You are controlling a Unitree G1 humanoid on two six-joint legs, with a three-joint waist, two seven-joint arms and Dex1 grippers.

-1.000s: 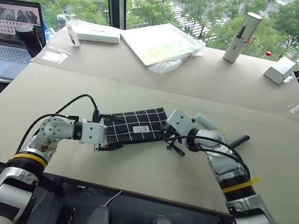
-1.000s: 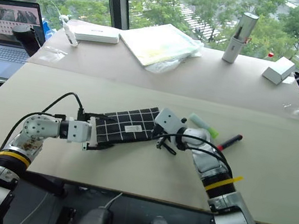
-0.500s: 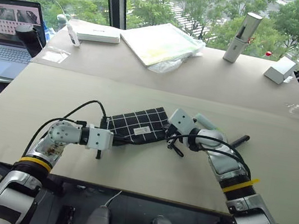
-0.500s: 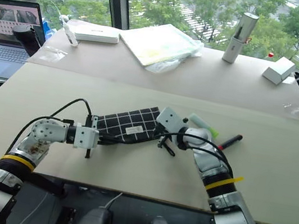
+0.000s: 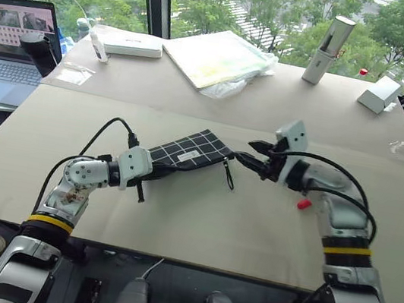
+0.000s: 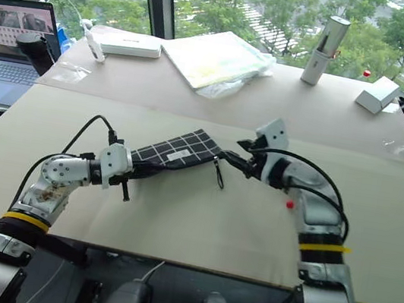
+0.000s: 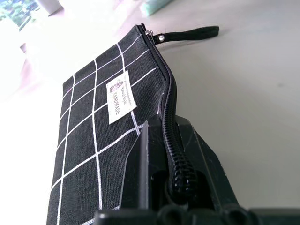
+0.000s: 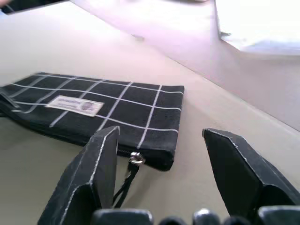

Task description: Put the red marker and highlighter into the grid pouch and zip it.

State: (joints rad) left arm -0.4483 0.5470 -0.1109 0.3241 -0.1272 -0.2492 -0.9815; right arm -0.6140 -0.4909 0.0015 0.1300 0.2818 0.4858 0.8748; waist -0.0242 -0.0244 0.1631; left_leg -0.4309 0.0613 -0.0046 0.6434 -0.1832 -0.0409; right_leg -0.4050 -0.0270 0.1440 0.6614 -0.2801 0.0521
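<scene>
Both pens lay outside the grid pouch (image 5: 182,154); the left gripper (image 7: 164,154) pinched its end, the right gripper (image 8: 159,154) gaped empty beside its zipper strap (image 5: 227,174). Zipping now risked sealing it empty.

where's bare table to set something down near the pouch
Bare patches: the near strip of the table between the two arms, and the wide band beyond the grid pouch up to the seam. Crowded: the far edge, with a white box, a flat plastic-wrapped packet and a grey cylinder; a red tip shows by the right arm.
</scene>
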